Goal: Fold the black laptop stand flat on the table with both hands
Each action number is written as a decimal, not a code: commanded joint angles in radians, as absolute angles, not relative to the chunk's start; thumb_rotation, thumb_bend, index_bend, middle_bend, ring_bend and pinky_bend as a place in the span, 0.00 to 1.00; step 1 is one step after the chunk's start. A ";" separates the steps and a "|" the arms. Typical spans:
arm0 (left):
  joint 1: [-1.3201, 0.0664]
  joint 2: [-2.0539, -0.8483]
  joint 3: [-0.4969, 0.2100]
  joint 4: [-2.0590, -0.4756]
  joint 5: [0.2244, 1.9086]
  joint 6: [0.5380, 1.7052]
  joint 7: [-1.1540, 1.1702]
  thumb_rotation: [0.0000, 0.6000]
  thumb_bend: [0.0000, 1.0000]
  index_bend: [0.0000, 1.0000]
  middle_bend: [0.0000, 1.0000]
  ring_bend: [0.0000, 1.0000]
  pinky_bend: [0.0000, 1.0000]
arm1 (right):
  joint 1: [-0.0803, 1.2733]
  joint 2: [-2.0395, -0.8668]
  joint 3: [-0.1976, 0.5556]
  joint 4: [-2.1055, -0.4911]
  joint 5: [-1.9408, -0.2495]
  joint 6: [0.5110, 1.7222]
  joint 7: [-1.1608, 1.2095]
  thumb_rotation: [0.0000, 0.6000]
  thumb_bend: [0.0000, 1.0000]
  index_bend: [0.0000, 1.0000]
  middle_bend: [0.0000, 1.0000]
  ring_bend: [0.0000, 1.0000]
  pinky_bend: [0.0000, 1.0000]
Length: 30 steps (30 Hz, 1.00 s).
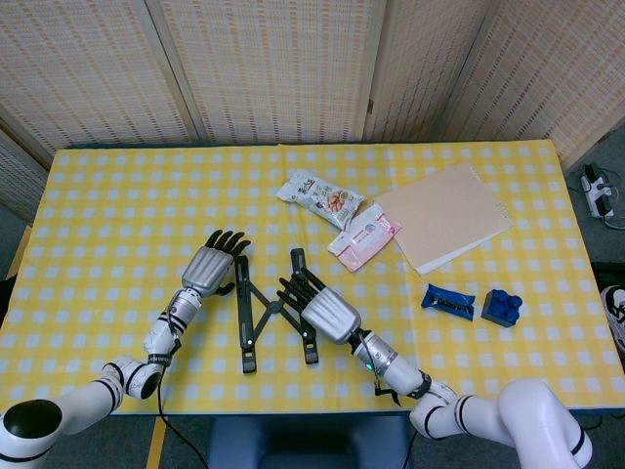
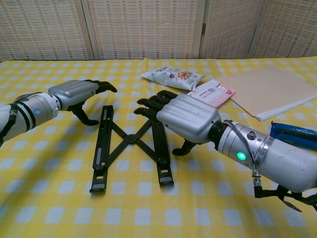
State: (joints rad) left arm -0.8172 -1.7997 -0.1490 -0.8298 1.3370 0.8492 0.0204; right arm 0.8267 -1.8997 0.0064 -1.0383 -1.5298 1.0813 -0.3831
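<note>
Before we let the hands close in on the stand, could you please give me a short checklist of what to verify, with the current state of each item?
1. Laptop stand lies on the table, rails spread in an X: ok.
2. Left hand beside the left rail, holding nothing: ok.
3. Right hand over the right rail, holding nothing: ok.
4. Right fingers touching the rail: cannot tell.
5. Snack bag and pink packet apart from the stand: ok.
</note>
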 commanded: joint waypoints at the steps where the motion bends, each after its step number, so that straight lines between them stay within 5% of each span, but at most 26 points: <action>1: -0.816 -1.800 -0.151 -0.833 1.331 0.842 0.008 1.00 0.31 0.14 0.07 0.00 0.06 | 0.825 -1.906 0.008 -1.028 -1.540 1.083 -0.379 1.00 0.22 0.00 0.00 0.00 0.00; 30: -0.810 -1.781 -0.153 -0.891 1.320 0.798 -0.099 1.00 0.31 0.14 0.07 0.00 0.06 | 0.817 -2.049 0.013 -0.802 -1.664 1.186 -0.247 1.00 0.22 0.00 0.00 0.00 0.00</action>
State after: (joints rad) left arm -0.8104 -1.7831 -0.1529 -0.8885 1.3197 0.8006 -0.0964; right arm 0.8172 -2.0410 0.0138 -0.8109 -1.6564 1.1770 -0.2563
